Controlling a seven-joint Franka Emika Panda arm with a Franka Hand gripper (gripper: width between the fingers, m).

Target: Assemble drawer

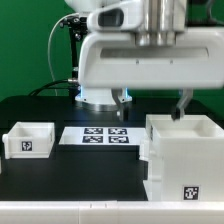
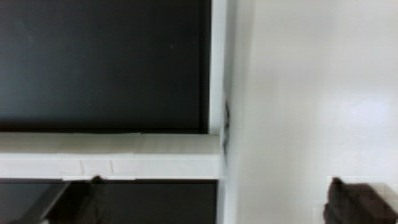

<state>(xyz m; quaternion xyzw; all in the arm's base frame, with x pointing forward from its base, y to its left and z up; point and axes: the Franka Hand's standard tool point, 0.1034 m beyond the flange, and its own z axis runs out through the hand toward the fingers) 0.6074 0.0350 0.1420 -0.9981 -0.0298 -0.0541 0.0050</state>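
A large white open-topped drawer case (image 1: 180,158) stands at the exterior view's right, with a marker tag on its front. A small white drawer box (image 1: 28,140), also tagged, sits at the exterior view's left. My gripper (image 1: 152,106) hangs by the case's front left corner, open and empty. One dark finger (image 1: 122,104) is outside the case and the other (image 1: 182,106) is over its opening. In the wrist view the gripper (image 2: 222,200) shows both fingertips (image 2: 80,196) far apart. The case's white wall (image 2: 302,100) runs between them.
The marker board (image 1: 100,135) lies flat on the black table (image 1: 60,170) between the two boxes. The arm's white body (image 1: 140,50) fills the upper middle of the exterior view. A black stand with cables stands behind at the left.
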